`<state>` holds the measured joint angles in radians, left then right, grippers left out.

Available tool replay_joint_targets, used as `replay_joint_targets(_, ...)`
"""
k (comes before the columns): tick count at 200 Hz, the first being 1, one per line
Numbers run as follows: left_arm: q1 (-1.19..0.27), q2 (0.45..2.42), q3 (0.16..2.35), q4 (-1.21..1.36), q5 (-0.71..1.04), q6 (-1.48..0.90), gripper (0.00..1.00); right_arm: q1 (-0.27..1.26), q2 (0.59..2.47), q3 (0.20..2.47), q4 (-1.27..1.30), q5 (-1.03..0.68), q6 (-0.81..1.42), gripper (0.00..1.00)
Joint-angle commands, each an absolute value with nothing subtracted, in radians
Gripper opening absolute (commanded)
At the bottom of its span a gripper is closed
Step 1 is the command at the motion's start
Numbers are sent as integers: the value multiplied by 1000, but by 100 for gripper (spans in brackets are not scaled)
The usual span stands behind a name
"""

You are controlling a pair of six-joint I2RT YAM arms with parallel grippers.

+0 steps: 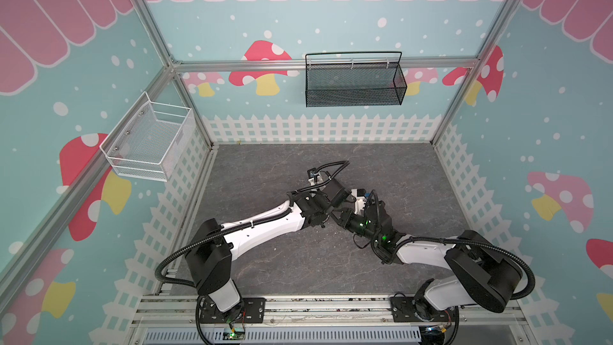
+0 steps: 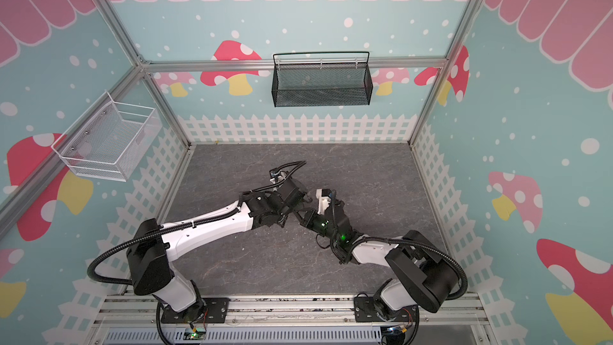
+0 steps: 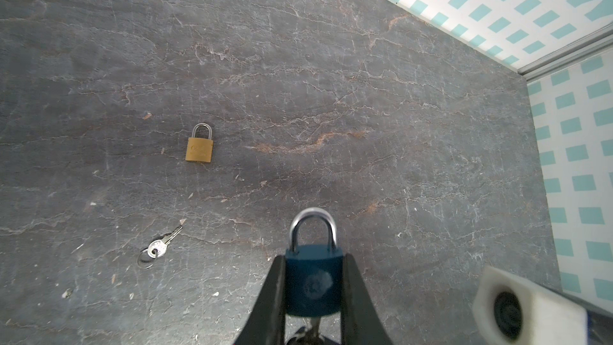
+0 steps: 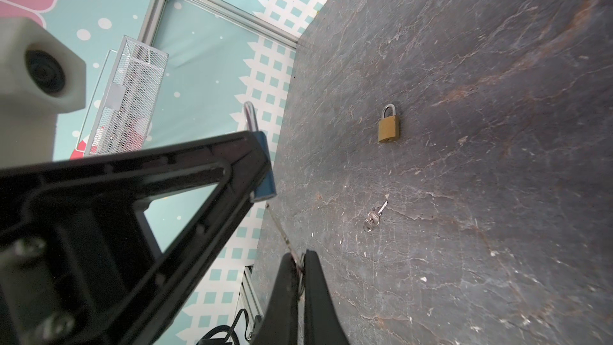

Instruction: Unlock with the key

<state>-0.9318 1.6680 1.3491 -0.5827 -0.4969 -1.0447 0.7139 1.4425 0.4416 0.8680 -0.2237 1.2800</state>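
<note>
key (image 4: pixel 282 232) nipped in right end effector (image 4: pixel 300 257), tip at blue padlock (image 3: pixel 313 280), left end effector (image 3: pixel 314 262) clamping it

Above the middle of the table (image 1: pixel 414 174), the held padlock (image 3: pixel 313 287) sits clamped in the left gripper (image 3: pixel 314 260) with its shackle pointing away from the wrist. The key (image 4: pixel 282 232), pinched in the right gripper (image 4: pixel 299 255), has its tip at the padlock's underside. On the table below, a loose padlock (image 3: pixel 199 149) lies flat with a ringed key (image 3: pixel 159 247) near it but apart. A wire basket (image 1: pixel 149 144) hangs on the left wall and a mesh basket (image 1: pixel 355 84) on the back wall.
</note>
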Motion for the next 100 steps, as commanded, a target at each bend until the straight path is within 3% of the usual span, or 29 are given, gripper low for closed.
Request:
replay_joint_targets(1,-936,1679,1340,-585,-522,-1068,0,724,1446,465,897,-205,1297,0)
replay_joint_targets(100,-937,1683,1331,-592,-519,-1069,0,735,1430,463,846,-128,1295,0)
